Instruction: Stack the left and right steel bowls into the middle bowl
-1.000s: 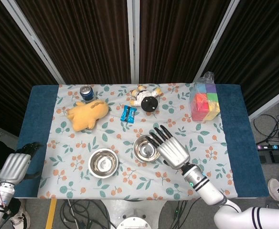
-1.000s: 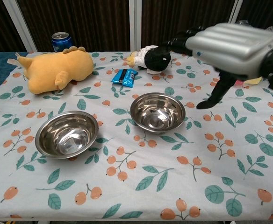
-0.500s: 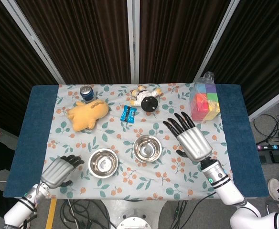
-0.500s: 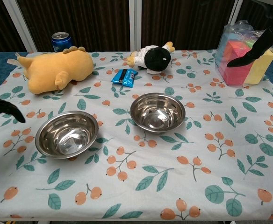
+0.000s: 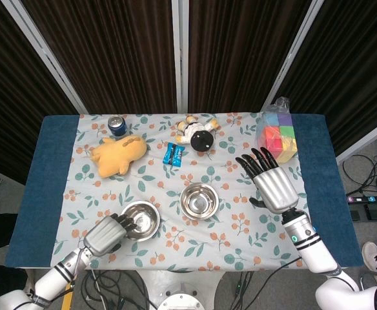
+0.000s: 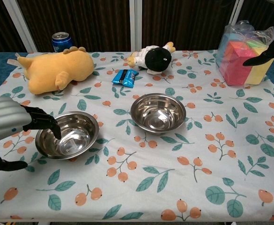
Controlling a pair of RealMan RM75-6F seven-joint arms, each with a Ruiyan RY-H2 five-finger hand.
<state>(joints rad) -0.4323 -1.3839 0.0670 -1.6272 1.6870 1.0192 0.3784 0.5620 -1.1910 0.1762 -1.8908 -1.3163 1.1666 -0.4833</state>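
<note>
Two steel bowls show on the floral cloth. The left bowl point(image 5: 143, 219) point(image 6: 73, 136) stands near the front; the other bowl point(image 5: 199, 200) point(image 6: 158, 112) sits to its right, nearer the middle. My left hand point(image 5: 104, 236) point(image 6: 8, 123) is at the left bowl's near-left rim. Its dark fingers point(image 6: 45, 123) curl over the rim into the bowl, while the thumb stays outside, apart from the bowl. My right hand point(image 5: 275, 187) hovers right of the middle bowl, fingers spread, holding nothing. In the chest view only its thumb tip shows at the right edge.
Along the back are a yellow plush toy point(image 5: 117, 155), a blue can point(image 5: 116, 124), a blue snack packet point(image 5: 173, 154), a small doll with a black head point(image 5: 198, 134) and a bag of coloured blocks point(image 5: 277, 139). The dark blue table edge point(image 5: 43, 194) borders the cloth.
My left hand came in from the table's left edge to the left bowl's rim and hooked its fingers over it. My right hand drew back to the right, away from the middle bowl.
</note>
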